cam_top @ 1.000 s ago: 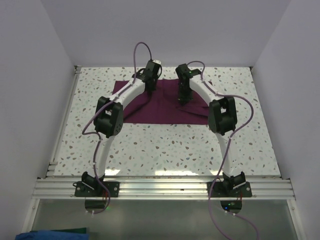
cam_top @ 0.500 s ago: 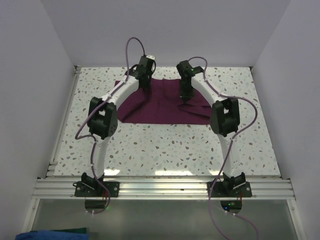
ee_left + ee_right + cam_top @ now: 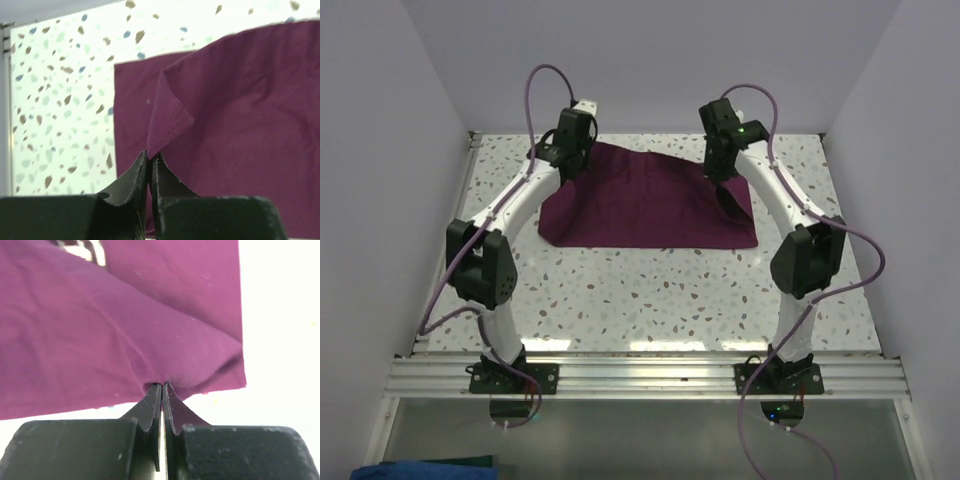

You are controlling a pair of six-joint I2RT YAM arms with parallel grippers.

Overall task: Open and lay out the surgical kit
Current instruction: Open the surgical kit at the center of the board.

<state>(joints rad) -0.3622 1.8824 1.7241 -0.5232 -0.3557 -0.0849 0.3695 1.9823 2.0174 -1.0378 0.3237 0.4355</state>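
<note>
The cloth wrap [image 3: 640,205] lies on the far half of the table [image 3: 650,290], and both sets of jaws have hold of it, 1 at each end.

In the left wrist view the left jaws are pressed together on a hemmed corner of the cloth wrap [image 3: 240,125]. The pinched corner stands up just above the tips in a small peak. The rest of the fabric spreads beyond and to the right of the jaws, with bare speckled table to their left.

In the right wrist view the right jaws are likewise clamped tight on a bunched fold of the cloth wrap [image 3: 100,330]. Fabric fans out above and to the left of the tips, and its side edge hangs just to their right.

The 2 grips sit at opposite far corners, probably so that the upper layer can be drawn apart evenly instead of twisting or dragging to one side. Each pinch takes only a little cloth at the very edge, which leaves the middle of the wrap free to unfold. The corners are raised off the table, likely to keep the layer from snagging on whatever lies beneath.

Only a small part of the kit's metal contents can be made out, past the cloth's edge at the upper left of the right wrist view, so the wrap looks only partly opened and the laying out is not yet begun.
</note>
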